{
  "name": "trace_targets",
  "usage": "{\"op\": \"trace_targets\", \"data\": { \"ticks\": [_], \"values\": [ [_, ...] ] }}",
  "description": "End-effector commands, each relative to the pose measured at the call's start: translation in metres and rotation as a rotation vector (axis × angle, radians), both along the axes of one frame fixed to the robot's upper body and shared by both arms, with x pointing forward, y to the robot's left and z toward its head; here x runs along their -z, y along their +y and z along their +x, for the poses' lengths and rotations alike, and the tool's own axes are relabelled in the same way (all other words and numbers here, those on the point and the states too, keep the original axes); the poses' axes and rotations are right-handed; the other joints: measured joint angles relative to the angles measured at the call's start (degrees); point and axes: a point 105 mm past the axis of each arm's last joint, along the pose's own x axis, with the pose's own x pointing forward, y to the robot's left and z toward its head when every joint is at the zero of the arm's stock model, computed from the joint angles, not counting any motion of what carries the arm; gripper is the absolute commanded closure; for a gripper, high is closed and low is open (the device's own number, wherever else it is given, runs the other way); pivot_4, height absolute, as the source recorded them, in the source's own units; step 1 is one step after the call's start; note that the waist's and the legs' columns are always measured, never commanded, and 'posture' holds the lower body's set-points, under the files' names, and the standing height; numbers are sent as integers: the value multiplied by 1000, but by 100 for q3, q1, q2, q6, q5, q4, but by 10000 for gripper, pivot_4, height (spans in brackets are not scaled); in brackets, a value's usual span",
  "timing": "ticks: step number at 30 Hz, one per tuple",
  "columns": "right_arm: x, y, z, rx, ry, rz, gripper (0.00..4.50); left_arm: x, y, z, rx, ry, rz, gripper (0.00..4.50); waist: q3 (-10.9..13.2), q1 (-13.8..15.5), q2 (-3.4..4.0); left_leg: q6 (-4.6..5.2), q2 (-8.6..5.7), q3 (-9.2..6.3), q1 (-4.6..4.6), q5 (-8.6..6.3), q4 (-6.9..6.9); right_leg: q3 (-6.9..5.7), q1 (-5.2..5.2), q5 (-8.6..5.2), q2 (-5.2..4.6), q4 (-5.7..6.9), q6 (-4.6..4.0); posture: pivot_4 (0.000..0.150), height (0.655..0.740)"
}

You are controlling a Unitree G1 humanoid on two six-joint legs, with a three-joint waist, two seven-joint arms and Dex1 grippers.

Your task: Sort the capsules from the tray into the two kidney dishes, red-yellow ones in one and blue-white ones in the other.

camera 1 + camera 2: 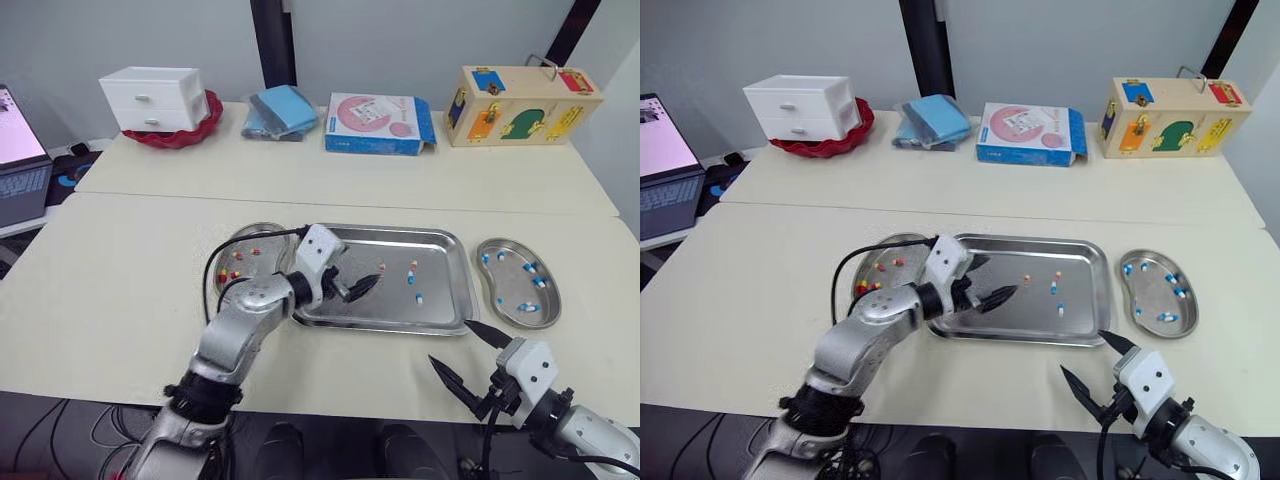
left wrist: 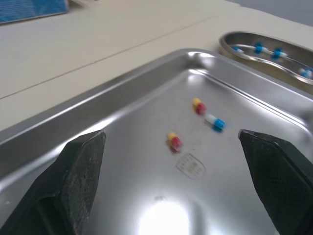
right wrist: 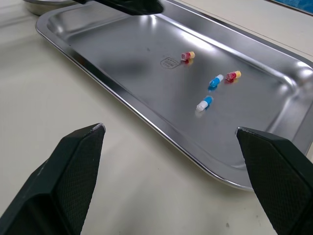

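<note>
A steel tray lies mid-table. It holds a red-yellow capsule, a second red-yellow capsule and two blue-white capsules. The left kidney dish holds several red-yellow capsules. The right kidney dish holds several blue-white ones. My left gripper hovers open over the tray's left part, with the nearest red-yellow capsule just ahead between its fingers. My right gripper is open and empty, off the tray's front right corner near the table edge.
Along the back of the far table stand white drawers on a red dish, folded blue cloth, a flat box and a wooden latch box. A laptop sits at the far left.
</note>
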Motion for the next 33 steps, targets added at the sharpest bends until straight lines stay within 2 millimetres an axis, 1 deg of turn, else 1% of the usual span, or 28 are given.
{"op": "trace_targets", "data": {
  "ticks": [1,6,9,15,18,25,27,28,30,33],
  "values": [
    [-10,6,-1,-15,-35,5,0,-3,-15,9,-6,-18,34,155,0,1,0,0,-2,0,0,0,0,0,0,0,0,0,0,1500,7302],
    [-13,9,-1,-13,-43,16,0,7,-30,20,-11,9,95,155,0,-4,1,0,-2,-2,0,0,-1,-1,-1,0,0,0,0,1500,7302],
    [-13,10,-1,-9,-45,20,0,14,-39,21,7,24,118,155,0,-3,1,0,-2,-1,0,0,-1,-1,-1,0,0,0,0,1500,7302],
    [-15,11,0,-4,-46,24,0,26,-46,26,14,58,126,155,0,0,1,0,-4,-2,-1,0,-1,-2,-1,0,0,0,0,1500,7302],
    [-16,12,0,-4,-45,25,0,30,-49,26,34,65,140,5673,0,-4,1,0,-4,-1,-1,0,-1,-1,-1,0,-1,0,1,1500,7302],
    [-16,12,1,-6,-41,23,0,39,-46,22,56,85,165,28185,-1,-1,2,-1,-4,-2,0,0,-1,-2,1,0,-1,0,2,1500,7302],
    [-16,12,1,-6,-41,22,0,39,-45,21,57,86,166,34247,-1,-1,2,-1,-4,-2,0,0,-2,-2,1,0,-1,0,2,1500,7302],
    [-16,12,2,-7,-41,22,0,39,-44,20,59,80,167,38032,-1,-1,3,-1,-4,-2,0,0,-1,-2,1,0,-1,0,2,1500,7302],
    [-16,12,2,-3,-39,28,0,34,-44,18,73,63,161,44486,-1,-1,3,-1,-4,-2,0,0,-2,-1,1,0,-1,0,2,1500,7302],
    [-16,11,3,-9,-36,25,0,19,-41,13,97,31,137,44785,-1,-5,3,-1,-4,-2,0,1,-2,-2,1,0,-1,0,2,1500,7302]
  ]
}}
